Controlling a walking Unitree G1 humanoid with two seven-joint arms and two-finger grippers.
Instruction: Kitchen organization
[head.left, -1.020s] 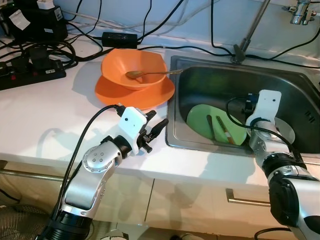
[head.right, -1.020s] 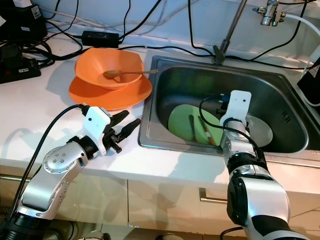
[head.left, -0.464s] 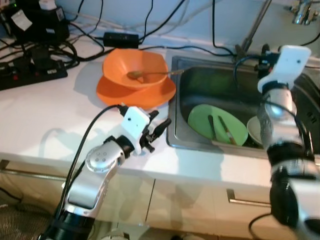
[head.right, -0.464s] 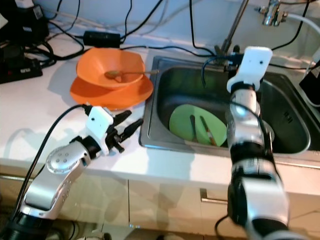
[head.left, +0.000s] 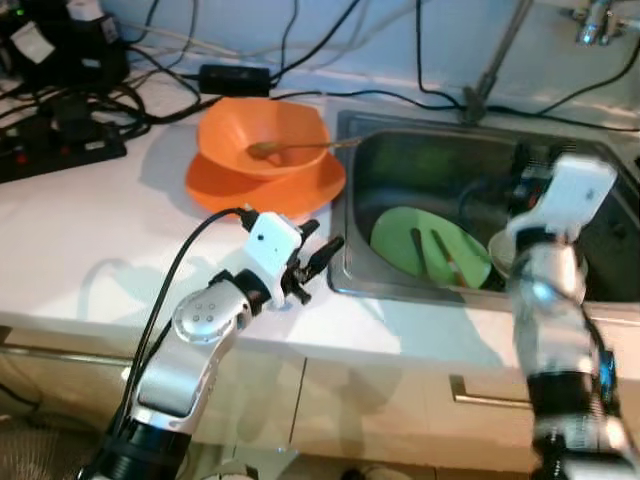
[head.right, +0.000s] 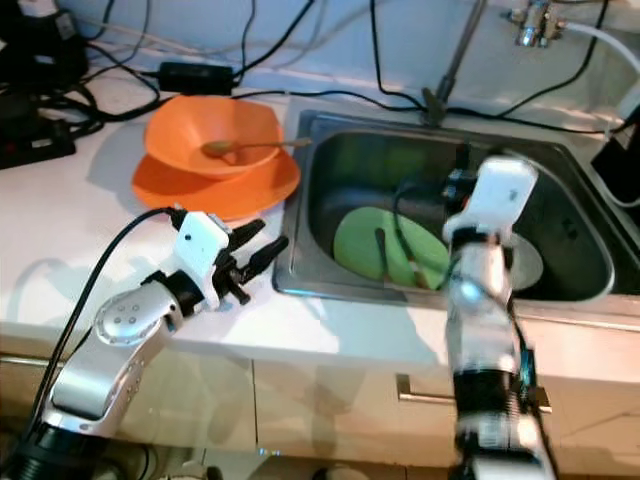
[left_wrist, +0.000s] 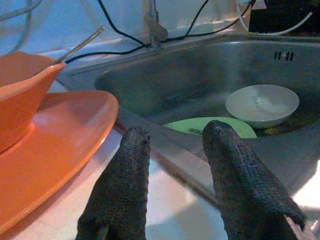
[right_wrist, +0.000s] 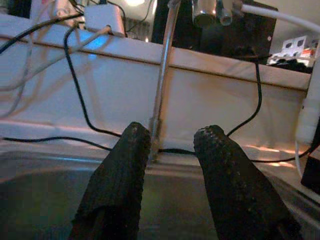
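White tabletop runs along the wall, cables trailing behind a steel sink. An orange bowl with a spoon sits on an orange plate just beside the sink. Inside the basin lie a green plate and a white dish. The left hand rests released near the sink's edge, empty. The right hand hangs over the basin, fingers apart, gripping nothing.
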